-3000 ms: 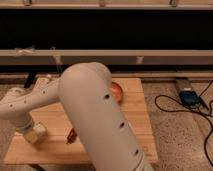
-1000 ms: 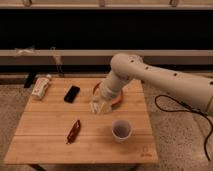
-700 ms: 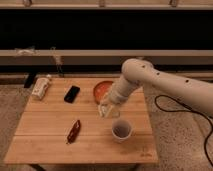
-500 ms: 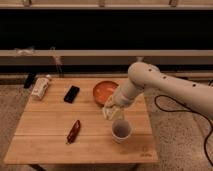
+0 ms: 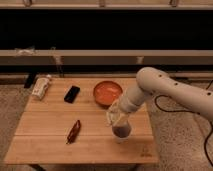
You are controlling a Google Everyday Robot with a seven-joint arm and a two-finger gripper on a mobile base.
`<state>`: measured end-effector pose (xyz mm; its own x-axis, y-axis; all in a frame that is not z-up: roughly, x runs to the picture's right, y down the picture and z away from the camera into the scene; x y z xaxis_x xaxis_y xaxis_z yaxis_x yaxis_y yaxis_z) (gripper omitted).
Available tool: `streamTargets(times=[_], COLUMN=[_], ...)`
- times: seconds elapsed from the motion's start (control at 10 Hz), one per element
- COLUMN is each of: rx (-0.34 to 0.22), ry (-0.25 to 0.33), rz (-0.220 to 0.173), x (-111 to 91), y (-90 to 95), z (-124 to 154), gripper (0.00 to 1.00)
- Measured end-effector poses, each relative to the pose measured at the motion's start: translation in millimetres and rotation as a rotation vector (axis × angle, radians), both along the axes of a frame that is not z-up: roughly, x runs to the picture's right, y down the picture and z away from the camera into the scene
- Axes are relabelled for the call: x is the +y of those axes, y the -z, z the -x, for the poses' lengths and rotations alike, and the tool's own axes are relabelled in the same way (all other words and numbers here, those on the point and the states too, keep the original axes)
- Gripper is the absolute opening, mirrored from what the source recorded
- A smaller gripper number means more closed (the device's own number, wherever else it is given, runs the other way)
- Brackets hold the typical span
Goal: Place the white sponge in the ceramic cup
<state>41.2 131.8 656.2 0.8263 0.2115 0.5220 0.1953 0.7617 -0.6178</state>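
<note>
The ceramic cup stands on the wooden table, right of centre near the front. My arm reaches in from the right. My gripper hangs directly over the cup's left rim and partly hides it. It is shut on the white sponge, a pale cream block held just above the cup's opening. I cannot tell whether the sponge touches the cup.
An orange bowl sits just behind the cup. A black phone and a white printed packet lie at the back left. A reddish-brown object lies front left. Cables run on the floor at the right.
My gripper has carried the sponge from the front left of the table toward the right, and it now hangs over the cup.
</note>
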Motion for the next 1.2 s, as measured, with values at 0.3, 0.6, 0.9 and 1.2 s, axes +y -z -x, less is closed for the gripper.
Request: streamTargets(times=[0.3, 0.6, 0.9, 1.2], rx=[-0.007, -0.009, -0.006, 0.001], ry=[0.019, 0.04, 0.054, 0.049], rz=[0.014, 0.037, 0.054, 0.071], x=[12, 24, 32, 35], y=[4.6, -1.2, -7.8, -15.2], z=[3, 7, 12, 13], gripper=[0.0, 0.0, 0.15, 0.45])
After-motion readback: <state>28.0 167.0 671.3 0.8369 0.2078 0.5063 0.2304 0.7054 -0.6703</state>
